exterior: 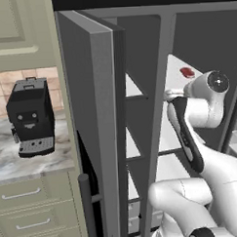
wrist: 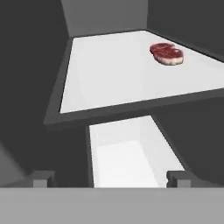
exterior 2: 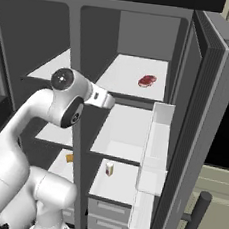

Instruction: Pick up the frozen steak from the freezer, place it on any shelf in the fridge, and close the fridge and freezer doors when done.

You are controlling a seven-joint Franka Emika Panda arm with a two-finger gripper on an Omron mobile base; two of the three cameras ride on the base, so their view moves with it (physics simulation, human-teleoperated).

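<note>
Frozen steak [wrist: 166, 54] lies beyond open-jawed gripper [wrist: 112, 178].

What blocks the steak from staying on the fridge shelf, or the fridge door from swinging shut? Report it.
Nothing visible. The steak already lies flat on the top fridge shelf, clear of the front edge. The open gripper sits in front of and below that shelf, touching nothing. The arm reaches into the doorway, so it must withdraw before the fridge door closes.

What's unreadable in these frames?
- Left base view: the arm hides most of the fridge shelf in front of the frozen steak.
- Right base view: the small orange item is partly behind the divider; the white-and-red item is too small to identify.
- Hand view: the lower fridge shelf's near end is cut off at the bottom.
</note>
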